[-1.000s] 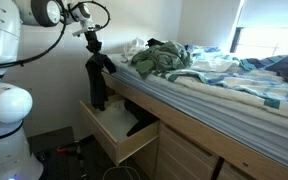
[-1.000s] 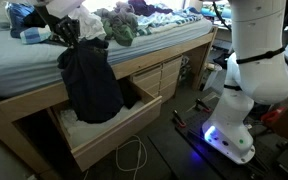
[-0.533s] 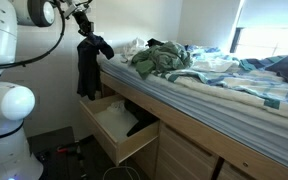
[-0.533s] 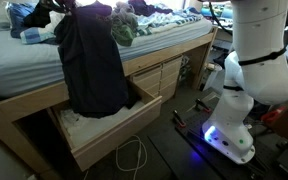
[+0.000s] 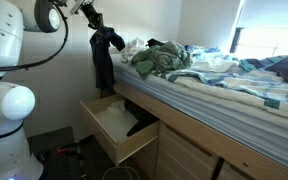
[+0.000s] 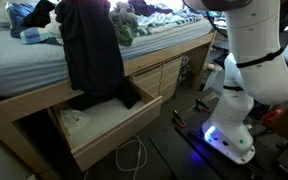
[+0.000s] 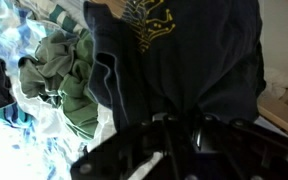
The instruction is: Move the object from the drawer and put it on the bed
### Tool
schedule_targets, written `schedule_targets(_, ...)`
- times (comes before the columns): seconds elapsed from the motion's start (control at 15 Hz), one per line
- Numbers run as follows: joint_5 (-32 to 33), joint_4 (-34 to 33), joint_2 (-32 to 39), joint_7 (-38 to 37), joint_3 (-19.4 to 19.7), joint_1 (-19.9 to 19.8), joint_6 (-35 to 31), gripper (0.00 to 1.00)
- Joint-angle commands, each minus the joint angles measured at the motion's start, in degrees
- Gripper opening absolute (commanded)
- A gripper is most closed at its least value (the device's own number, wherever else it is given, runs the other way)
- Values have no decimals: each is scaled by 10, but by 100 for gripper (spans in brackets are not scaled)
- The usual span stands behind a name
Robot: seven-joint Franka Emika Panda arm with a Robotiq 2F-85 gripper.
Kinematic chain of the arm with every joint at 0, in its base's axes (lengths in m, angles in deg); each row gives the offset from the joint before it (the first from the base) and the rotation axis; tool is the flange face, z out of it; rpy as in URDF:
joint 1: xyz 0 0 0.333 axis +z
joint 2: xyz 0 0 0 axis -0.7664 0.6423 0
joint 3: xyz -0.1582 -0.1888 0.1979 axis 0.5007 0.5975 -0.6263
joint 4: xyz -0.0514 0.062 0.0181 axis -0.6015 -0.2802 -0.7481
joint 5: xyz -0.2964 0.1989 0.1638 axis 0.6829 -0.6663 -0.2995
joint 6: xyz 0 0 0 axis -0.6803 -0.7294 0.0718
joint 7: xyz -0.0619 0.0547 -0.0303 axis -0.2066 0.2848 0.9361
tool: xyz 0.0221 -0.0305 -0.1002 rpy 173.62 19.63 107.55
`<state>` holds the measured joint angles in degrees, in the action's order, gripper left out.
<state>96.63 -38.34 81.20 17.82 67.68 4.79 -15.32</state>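
Up it goes: the garment (image 5: pixel 104 60) has risen and swung closer to the bed (image 5: pixel 224 88) over the last second. Fingers (image 5: pixel 91 20) are clamped on its top end, and the black cloth hangs free down the bed's side, over the back of the open drawer (image 5: pixel 112 130). In the wrist view, a green heap (image 7: pixel 69 85) lies on the bedding just beside it.

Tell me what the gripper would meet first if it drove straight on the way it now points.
The black garment that the gripper is shut on fills its line in the wrist view. Behind the cloth, probably the edge of the bed or the open drawer; depth is unclear.
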Motion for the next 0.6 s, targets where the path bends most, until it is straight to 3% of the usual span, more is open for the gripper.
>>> schedule_targets(0.0,-4,-82,39,12,22,-16,-20,4)
schedule_targets(0.53,2,-146,54,-11,28,-73,-64,4)
